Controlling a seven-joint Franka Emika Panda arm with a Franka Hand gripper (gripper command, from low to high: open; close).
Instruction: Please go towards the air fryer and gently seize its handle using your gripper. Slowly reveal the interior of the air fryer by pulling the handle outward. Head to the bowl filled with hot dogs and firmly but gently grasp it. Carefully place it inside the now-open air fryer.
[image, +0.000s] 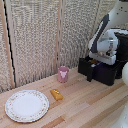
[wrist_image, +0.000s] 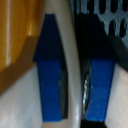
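Drawer (image: 98, 70) open | I had gripper (wrist_image: 75, 95) clamped on bowl rim (wrist_image: 75, 60) — over drawer, release pending

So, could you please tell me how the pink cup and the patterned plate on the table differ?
The pink cup stands upright and tall-sided, while the plate lies flat and shallow. The cup is much narrower than the wide plate. The cup is pink; the plate is white with a patterned rim. The cup sits nearer the air fryer than the plate. Both are round and rest on the wooden table.
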